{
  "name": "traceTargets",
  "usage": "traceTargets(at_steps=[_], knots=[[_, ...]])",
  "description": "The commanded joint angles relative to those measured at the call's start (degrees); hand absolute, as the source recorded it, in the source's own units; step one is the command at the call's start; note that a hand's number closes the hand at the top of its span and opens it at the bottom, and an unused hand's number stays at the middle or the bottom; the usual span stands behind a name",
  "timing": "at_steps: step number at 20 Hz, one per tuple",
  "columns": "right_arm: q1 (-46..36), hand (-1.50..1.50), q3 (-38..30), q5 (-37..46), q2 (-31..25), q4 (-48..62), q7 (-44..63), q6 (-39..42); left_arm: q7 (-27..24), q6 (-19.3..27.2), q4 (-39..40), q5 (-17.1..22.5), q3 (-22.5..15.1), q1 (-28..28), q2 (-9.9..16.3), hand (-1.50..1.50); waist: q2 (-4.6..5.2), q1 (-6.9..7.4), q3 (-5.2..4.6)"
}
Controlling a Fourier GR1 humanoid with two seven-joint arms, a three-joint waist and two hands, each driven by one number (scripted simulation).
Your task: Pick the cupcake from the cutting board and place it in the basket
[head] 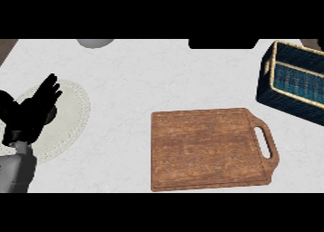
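Left hand (pixel 27 111) at left edge, resting, fingers straight and spread wide, pointing up, holding nothing; grey forearm below it; pale round plate (pixel 71 115) under and beside hand on white table (pixel 164 77); brown board (pixel 208 147) at centre, handle slot toward right, top bare; dark blue basket (pixel 299 81) with tan rim at upper right, close to board, tilted in view; cupcake not visible anywhere; right hand out of view.
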Motion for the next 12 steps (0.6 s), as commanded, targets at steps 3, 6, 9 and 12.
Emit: traceTargets(at_steps=[3,6,9,12], knots=[[-0.14,-1.50,-1.83,-0.64,-1.23,11.83,-5.07,-6.20,-1.31,-0.78,-0.77,0.03,0.50,1.54,0.17,0.00,0.00,0.35,0.00],[-0.71,-1.50,-1.78,-4.15,-2.22,14.37,-10.86,-6.68,-2.21,-2.31,1.23,0.74,1.08,1.16,0.63,0.00,0.00,0.29,0.00],[-2.16,-1.50,-2.09,-7.68,-3.86,13.11,-10.78,-4.02,-2.49,0.19,3.52,-1.53,0.61,-1.19,-0.25,0.00,-0.06,-0.09,-0.01],[-2.82,-1.50,-5.32,-10.21,-4.19,12.89,-11.30,-7.05,-2.61,-0.22,3.40,-0.93,1.00,-1.53,-0.18,0.00,-0.05,-0.16,-0.01]])
